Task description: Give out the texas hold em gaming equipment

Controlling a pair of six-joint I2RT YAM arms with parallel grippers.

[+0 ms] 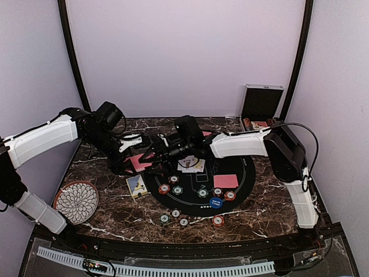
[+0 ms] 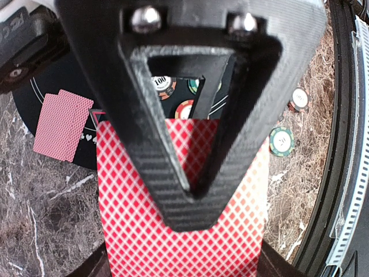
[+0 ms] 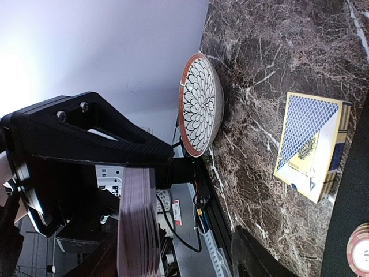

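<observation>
- The left tool (image 2: 187, 228) is clamped on a deck of red-backed cards (image 2: 144, 231). In its own wrist view, the right tool's black triangular finger is in front of the top card.
- In the top view the deck is held above the left edge of the black round mat (image 1: 248, 173), away from the counter (image 1: 259, 216).
- The right tool (image 3: 173, 254) reaches across the mat to the same deck. Its jaws stand apart, 1 on each side of the deck's edge, and the far jaw is plainly clear of the cards.
- 2 red-backed cards (image 1: 226, 181) lie face down and overlapping on the right part of the mat.
- A few face-up cards (image 1: 191, 164) lie near the mat's middle.
- A row of chips (image 1: 177, 190) sits on the near half of the mat, with the blue button disc (image 1: 215, 202) just in front of them.
- 4 more chips (image 1: 176, 213) lie on the bare marble in front of the mat.
- A blue-and-yellow card box (image 3: 311, 144) lies flat just left of the mat.
- The flower-patterned plate (image 1: 76, 201) sits at the counter's near left corner, well apart from the cards.
- The chip case (image 1: 262, 104) stands open at the far right corner.
</observation>
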